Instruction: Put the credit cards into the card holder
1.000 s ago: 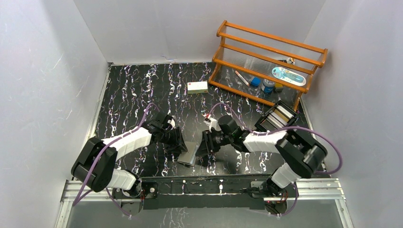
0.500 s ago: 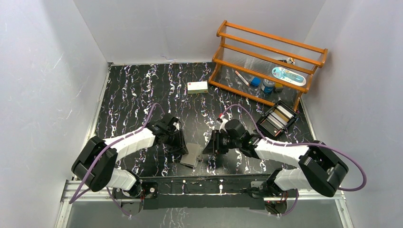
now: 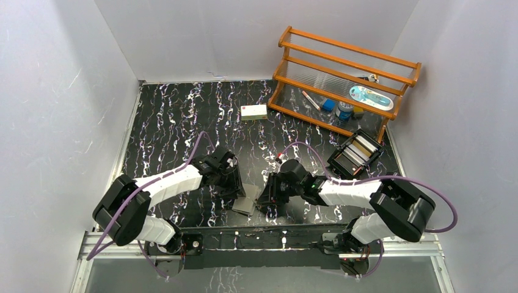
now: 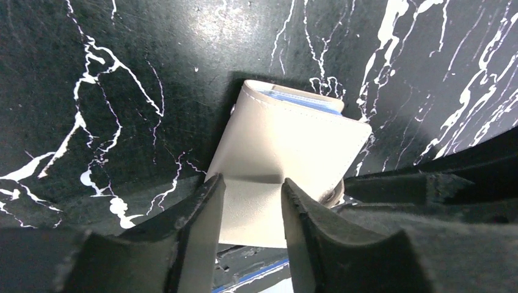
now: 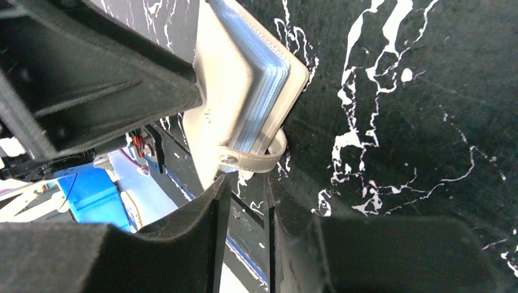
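Down at the near edge of the table [image 3: 171, 122], just ahead of my arm bases, the card holder [image 4: 293, 146] sat folded between my two grippers. From the left wrist I saw its grey-taupe cover, the far edge resting on the black marbled surface with a thin strip of light blue showing along it. My left gripper [image 4: 251, 183] was over the near part of that cover, its fingers partly apart, and the taupe skin with a crease across it showed in the gap. Whether they pinched the cover or only pressed on it, I could not tell. From the right wrist the holder showed edge-on, its light blue pockets [image 5: 262, 73] stacked between the covers and the snap tab [image 5: 256, 160] curving round the corner nearest me. My right gripper [image 5: 247, 183] was just short of that tab, its jaws a narrow slit apart with nothing between them. The credit cards [image 3: 360, 148], pale ones and a tan one, lay well apart from all this in the black tray [image 3: 336, 159] on the right, in front of the wooden rack [image 3: 342, 61]. A white box [image 3: 253, 112] lay farther back on the table.
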### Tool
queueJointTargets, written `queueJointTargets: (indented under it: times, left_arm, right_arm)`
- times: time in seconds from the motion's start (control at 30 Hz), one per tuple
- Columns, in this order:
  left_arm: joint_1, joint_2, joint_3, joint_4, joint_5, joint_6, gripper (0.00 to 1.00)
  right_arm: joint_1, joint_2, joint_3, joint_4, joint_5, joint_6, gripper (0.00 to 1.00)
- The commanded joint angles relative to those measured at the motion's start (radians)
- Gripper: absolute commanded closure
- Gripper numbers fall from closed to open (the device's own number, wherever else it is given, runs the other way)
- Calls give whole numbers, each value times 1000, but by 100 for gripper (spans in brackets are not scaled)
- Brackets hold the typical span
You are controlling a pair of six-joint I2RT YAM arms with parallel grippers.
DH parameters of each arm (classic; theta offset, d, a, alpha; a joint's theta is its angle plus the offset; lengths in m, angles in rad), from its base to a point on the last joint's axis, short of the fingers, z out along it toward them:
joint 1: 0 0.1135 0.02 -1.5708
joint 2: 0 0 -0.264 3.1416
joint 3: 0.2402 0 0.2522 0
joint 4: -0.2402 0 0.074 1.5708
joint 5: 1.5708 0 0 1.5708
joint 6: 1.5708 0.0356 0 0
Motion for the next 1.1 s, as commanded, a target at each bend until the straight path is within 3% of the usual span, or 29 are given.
queueJointTargets:
  times: [0.0, 0.17, 0.3, 0.73, 0.93, 1.07]
  left_arm:
    - [-6, -59, 34, -58, -19, 3, 58]
    - [-4, -68, 77, -181, -68, 60, 49]
    - [-2, -70, 85, -210, -90, 90, 48]
    - [-2, 58, 49, -100, 36, 186, 42]
    - [-3, 107, 44, -105, 24, 168, 58]
    - [-4, 112, 40, -94, 38, 129, 62]
  right_arm:
    - [3, 19, 11, 79, 33, 33, 67]
    - [3, 38, 47, 53, 44, 4, 67]
    - [4, 52, 66, 37, 44, -8, 67]
    - [3, 32, 47, 30, 46, 2, 67]
    - [3, -5, 25, 10, 66, 12, 67]
    - [3, -4, 20, 5, 70, 12, 67]
